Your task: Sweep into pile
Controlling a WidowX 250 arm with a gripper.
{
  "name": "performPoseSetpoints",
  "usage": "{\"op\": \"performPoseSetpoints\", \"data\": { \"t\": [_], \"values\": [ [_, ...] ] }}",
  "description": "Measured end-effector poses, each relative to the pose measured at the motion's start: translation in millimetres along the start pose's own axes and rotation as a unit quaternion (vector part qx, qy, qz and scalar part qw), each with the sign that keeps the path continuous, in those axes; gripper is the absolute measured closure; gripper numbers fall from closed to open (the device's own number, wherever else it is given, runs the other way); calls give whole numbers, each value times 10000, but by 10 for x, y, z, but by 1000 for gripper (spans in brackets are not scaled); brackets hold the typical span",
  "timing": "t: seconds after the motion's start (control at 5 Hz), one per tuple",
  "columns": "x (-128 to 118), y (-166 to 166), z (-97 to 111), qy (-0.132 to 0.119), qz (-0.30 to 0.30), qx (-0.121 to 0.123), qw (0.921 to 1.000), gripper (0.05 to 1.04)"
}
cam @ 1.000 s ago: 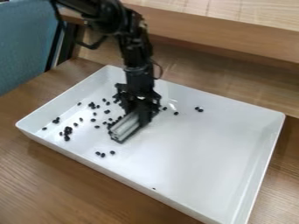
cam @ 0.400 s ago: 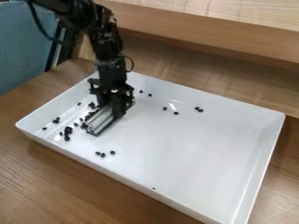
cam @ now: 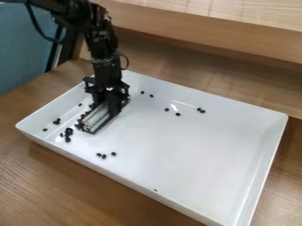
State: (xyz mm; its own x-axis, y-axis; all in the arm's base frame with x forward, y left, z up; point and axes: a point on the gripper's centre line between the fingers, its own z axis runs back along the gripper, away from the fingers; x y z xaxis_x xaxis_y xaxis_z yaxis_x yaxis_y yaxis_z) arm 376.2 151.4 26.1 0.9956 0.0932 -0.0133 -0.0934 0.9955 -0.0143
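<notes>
So the black beans (cam: 69,131) are spread over the floor of a shallow white tray (cam: 194,154), mostly over in the left part of the view. The gripper (cam: 109,98) can be seen hanging down over that same part, with the black arm (cam: 97,42) brought in from the upper left. A pale grooved bar (cam: 98,117) is gripped by it, so the fingers are closed as far as the bar lets them. The bar is angled down to the lower left, with its free end held low by the tray floor, and a bunch of beans is lined up tight along its left side and around that end.

A little clump is found just left of the bar's free end, a smaller one is seen farther left, and a couple of loners are dotted around nearby. Three beans (cam: 103,156) are grouped nearer the camera, and one small dark speck (cam: 156,190) can be made out close to the tray's near wall, too tiny to be identified. Behind and to the right of the gripper, three loose pairs are strung out across the far part of the tray.

The whole tray is set on a wood-grain counter (cam: 59,190), a wooden ledge (cam: 236,33) is seen running behind it, and some blue material (cam: 20,53) can be spotted at the upper left
</notes>
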Motion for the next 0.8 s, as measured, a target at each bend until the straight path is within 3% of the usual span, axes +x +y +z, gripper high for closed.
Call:
{"op": "performPoseSetpoints", "data": {
  "t": [0.4,0.8],
  "values": [
    [10,46,5,4,110,-10,9999,682],
    [19,-218,-10,-63,-198,-115,9997,682]
  ]
}}
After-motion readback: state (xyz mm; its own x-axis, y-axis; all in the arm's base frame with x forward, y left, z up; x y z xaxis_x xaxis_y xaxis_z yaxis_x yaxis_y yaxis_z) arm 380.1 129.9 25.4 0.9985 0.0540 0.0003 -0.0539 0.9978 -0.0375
